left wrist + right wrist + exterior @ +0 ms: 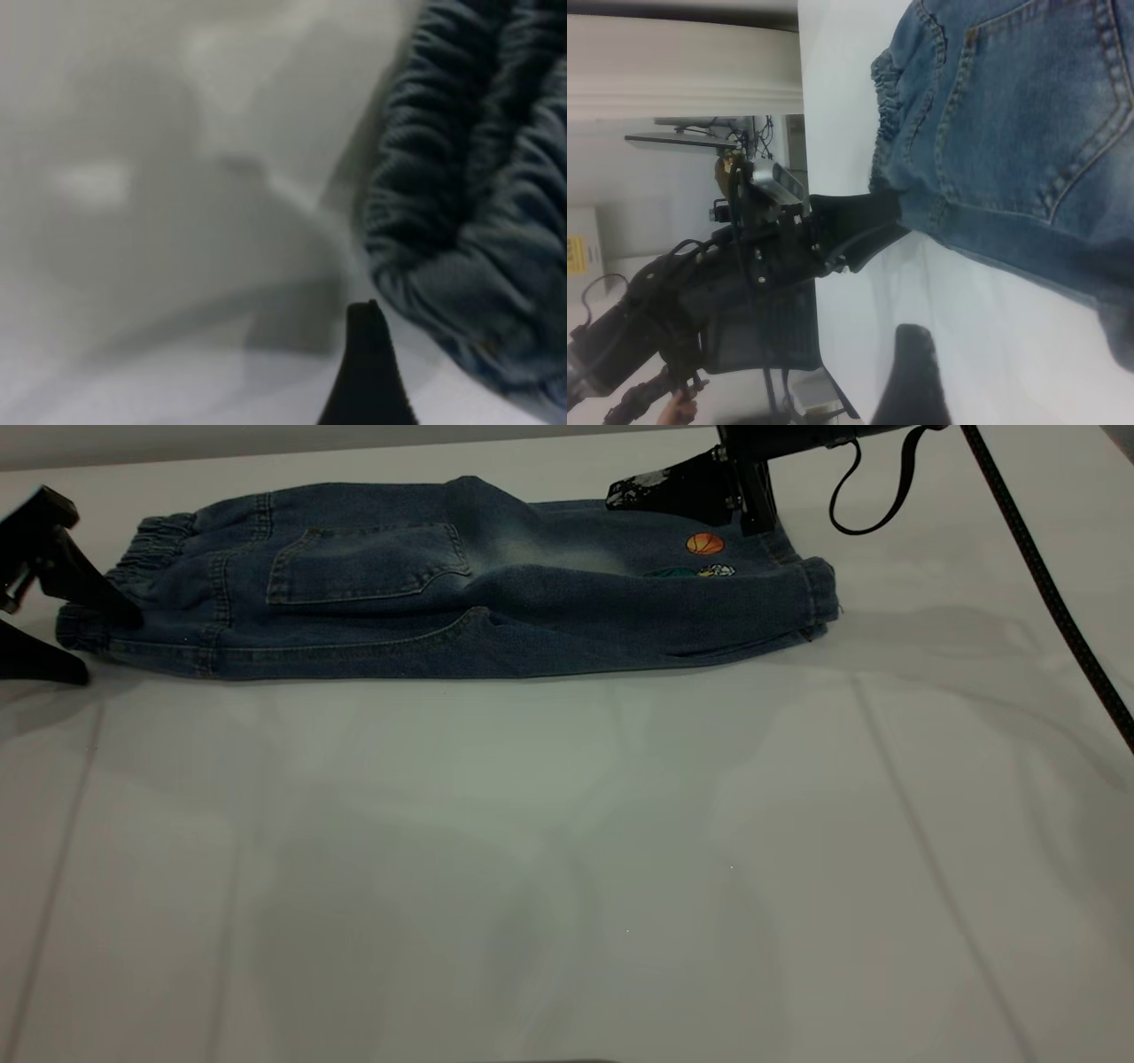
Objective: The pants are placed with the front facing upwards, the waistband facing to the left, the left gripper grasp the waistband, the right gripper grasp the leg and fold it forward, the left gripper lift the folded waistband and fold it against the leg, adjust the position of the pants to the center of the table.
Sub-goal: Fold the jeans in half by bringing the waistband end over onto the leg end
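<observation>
- In the exterior view, the short blue denim pants [461, 584] lay folded lengthwise along the far side of the large plain white counter [567, 868], well away from its middle, with a patch back pocket and a small colourful print facing up.
- The darker ruffled elastic waistband [146, 553] pointed to the left. The black left gripper with dark pointed fingers [66, 633] stood at this end with its jaws spread, one finger touching the waistband and the other low on the counter, nothing pinched between them.
- The black right gripper with a grey metal body and looping cable [620, 498] hovered over the far edge of the leg part, near the print. Its jaws were partly open.
- In the left wrist view, the gathered waistband [469, 221] sat just beside one dark fingertip [368, 372], and bare counter lay next to it.
- In the right wrist view, the left gripper [873, 226] showed its fingers spread at the waistband corner of the pants [1010, 133].
- My judgement: the lengthwise fold looked done and the waistband fold was next. The jaws might catch only the top layer of the waistband, because the lower finger was not under the cloth, and then the fold would open when lifted.
</observation>
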Controlling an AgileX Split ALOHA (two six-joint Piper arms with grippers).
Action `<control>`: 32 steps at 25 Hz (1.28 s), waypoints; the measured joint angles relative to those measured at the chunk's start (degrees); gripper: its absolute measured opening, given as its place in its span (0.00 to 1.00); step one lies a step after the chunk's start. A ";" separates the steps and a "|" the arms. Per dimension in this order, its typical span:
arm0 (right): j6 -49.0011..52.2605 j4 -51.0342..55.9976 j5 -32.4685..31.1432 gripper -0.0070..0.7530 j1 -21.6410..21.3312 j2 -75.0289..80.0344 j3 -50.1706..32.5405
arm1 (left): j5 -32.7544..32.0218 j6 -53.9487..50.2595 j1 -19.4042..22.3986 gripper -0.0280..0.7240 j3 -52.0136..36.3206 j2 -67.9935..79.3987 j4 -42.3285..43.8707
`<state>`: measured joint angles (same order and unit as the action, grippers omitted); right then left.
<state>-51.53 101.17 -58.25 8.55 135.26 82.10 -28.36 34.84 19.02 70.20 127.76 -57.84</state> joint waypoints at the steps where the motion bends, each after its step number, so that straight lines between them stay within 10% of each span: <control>1: -0.05 0.00 0.07 0.65 0.00 0.00 0.00 | 0.00 0.80 0.00 0.68 0.06 0.47 -1.91; 8: -0.05 0.00 0.47 0.65 0.00 0.00 0.00 | 0.53 8.26 0.00 0.59 0.06 1.48 -11.19; 15: -0.07 0.17 1.31 0.65 0.70 0.05 0.83 | 0.82 9.63 0.00 0.16 0.06 1.59 -13.00; 32: 19.36 -29.92 22.23 0.65 14.34 6.31 21.44 | -4.88 11.00 -3.41 0.15 0.00 -12.78 -3.82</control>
<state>-32.17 71.25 -36.03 22.90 141.57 103.54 -33.24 45.84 15.61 70.20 114.98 -61.66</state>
